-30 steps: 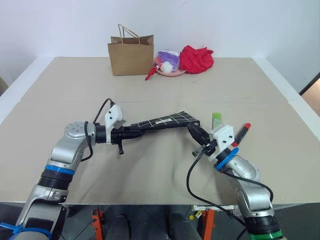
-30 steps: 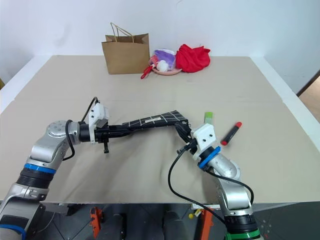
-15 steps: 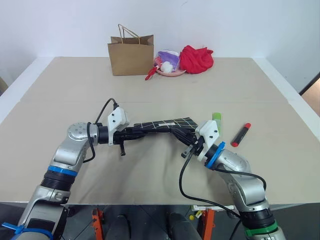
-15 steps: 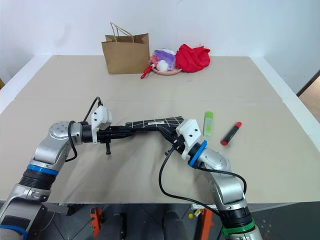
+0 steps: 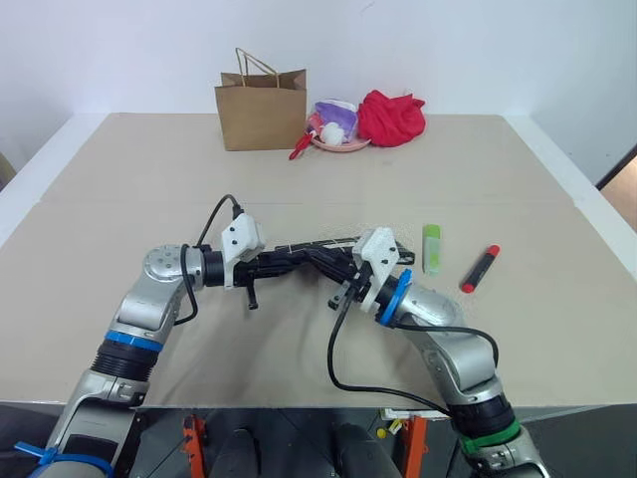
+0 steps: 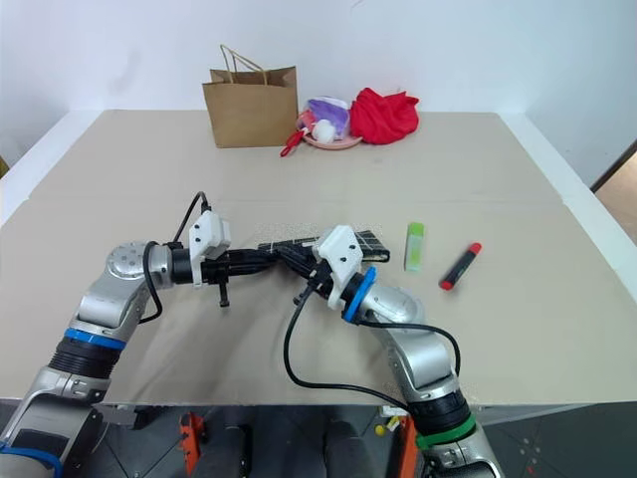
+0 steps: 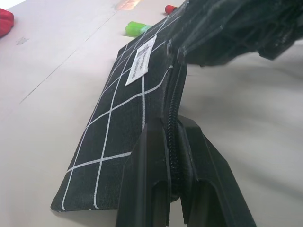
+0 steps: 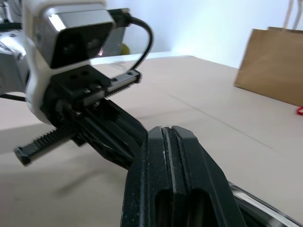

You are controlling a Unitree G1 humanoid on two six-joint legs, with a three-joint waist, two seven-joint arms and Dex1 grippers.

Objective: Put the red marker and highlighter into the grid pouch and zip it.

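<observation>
The grid pouch (image 7: 124,127) is held up off the table between the two arms, near the robot, its black fabric with white lines and small white label (image 7: 140,60) seen best from the left wrist. The left gripper (image 7: 173,156) is clamped tight on one end of the pouch, its two black fingers pinching the zipper edge. The right gripper (image 8: 171,142) has its fingers pressed together with no gap; it meets the pouch's zipper line from the other end, but whether it has hold of the zipper pull is hidden behind its own body and cannot be told.

The highlighter (image 5: 431,247) lies flat on the table just beyond the pouch's far end, on the robot's right. The red marker (image 5: 479,268) lies beside it, further right, apart from it and slightly angled.

The table (image 5: 149,179) is a broad beige surface with a faint seam across it, set against a plain white wall (image 5: 478,50). At its far edge stand a brown paper bag (image 5: 261,108) with handles, then a pink dish (image 5: 340,142) holding small purple and white items too small to identify, with a red-handled utensil (image 5: 300,147) at its rim, and a crumpled red cloth (image 5: 390,117) touching the dish.
</observation>
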